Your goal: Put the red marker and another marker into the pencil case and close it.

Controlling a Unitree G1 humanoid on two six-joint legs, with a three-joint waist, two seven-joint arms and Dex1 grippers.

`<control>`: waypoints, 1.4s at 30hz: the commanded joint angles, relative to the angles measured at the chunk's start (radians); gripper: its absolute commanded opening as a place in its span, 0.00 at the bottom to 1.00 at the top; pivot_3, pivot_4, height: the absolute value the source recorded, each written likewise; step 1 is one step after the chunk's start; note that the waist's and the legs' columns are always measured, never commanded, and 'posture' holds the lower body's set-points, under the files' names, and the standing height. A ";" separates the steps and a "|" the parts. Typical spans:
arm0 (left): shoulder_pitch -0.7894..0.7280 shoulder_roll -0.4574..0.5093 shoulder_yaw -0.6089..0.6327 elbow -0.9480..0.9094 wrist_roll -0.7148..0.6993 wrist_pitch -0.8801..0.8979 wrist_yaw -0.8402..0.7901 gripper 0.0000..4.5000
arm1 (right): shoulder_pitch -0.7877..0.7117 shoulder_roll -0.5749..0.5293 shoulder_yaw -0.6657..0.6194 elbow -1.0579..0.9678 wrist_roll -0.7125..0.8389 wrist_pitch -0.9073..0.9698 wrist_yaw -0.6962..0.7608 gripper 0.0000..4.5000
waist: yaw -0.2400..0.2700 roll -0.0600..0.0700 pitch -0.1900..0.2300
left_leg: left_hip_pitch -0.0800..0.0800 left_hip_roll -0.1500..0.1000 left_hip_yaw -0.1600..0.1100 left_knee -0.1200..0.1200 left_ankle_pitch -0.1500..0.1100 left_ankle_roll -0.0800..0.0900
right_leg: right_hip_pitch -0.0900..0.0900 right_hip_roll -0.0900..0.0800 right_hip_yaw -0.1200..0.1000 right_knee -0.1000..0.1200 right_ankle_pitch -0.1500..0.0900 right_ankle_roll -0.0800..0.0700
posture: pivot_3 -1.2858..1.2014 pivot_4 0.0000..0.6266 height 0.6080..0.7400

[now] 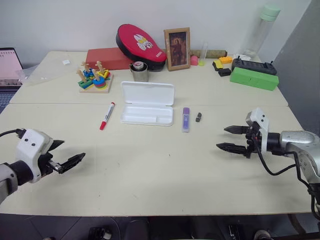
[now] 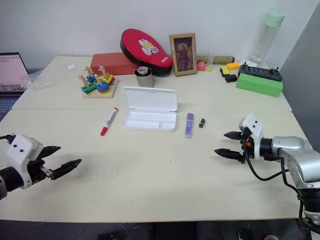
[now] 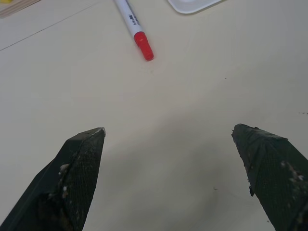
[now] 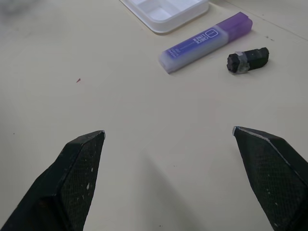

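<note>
Nothing is packed yet: red marker left of the open case, purple marker right, both grippers wide, empty; next, each should reach its nearer marker.

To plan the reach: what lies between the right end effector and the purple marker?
Only bare table. In the right wrist view, nothing lies between the open right end effector and the purple marker; a small dark piece sits beside it.

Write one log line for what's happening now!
white plastic pencil case: open, empty | red-capped marker: on table | purple marker: on table | both tools: open, empty
</note>
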 commanded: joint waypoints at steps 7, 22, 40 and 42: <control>0.002 0.020 0.033 -0.049 -0.005 0.038 -0.035 1.00 | -0.023 -0.018 -0.015 -0.004 0.006 0.000 0.031 0.99 | 0.000 0.000 0.000 | -0.001 0.000 0.000 0.000 0.000 0.000 | -0.001 0.000 0.000 0.000 0.001 0.002 | 0.52 0.24 1.00; -0.010 0.014 0.029 -0.027 0.019 0.032 -0.066 1.00 | -0.029 -0.006 0.011 -0.002 0.005 0.028 0.038 0.99 | 0.000 0.000 0.000 | -0.003 0.000 0.000 0.000 0.000 0.000 | -0.002 0.000 0.000 0.000 0.002 0.003 | 0.52 0.24 1.00; -0.297 -0.239 -0.157 -0.131 -0.105 0.029 0.055 1.00 | -0.391 0.315 0.260 0.145 -0.090 -0.009 0.006 0.99 | -0.003 0.000 0.000 | -0.002 0.002 -0.001 0.003 0.000 0.000 | 0.000 0.003 0.000 0.002 0.006 0.002 | 0.52 0.24 1.00; -0.352 -0.279 -0.203 -0.127 -0.107 0.025 0.080 1.00 | -0.449 0.395 0.340 0.247 -0.168 -0.066 -0.011 0.99 | -0.002 0.000 0.000 | -0.002 0.002 -0.002 0.003 0.000 0.000 | 0.000 0.003 -0.001 0.002 0.008 -0.001 | 0.52 0.24 1.00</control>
